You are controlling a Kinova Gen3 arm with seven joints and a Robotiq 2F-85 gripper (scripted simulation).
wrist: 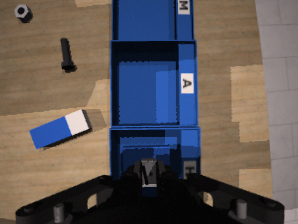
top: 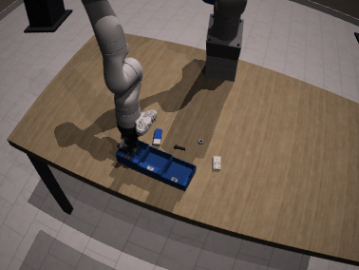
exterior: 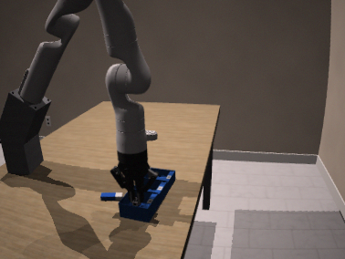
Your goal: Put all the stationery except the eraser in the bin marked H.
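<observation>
A long blue bin (top: 156,164) with three compartments stands near the table's front edge. In the wrist view its labels read M, A (wrist: 186,83) and H (wrist: 190,170). My gripper (top: 129,146) hangs over the H compartment at the bin's left end, low between its walls. It is shut on a small light-grey object (wrist: 149,176), which I hold above the H compartment's floor. A blue-and-white eraser (top: 158,136) lies on the table just behind the bin; it also shows in the wrist view (wrist: 60,129).
A black bolt (top: 179,146), a small nut (top: 200,141) and a white domino (top: 217,163) lie on the table right of the eraser. A white rounded part is mounted on my arm. The arm's base (top: 221,52) stands at the back.
</observation>
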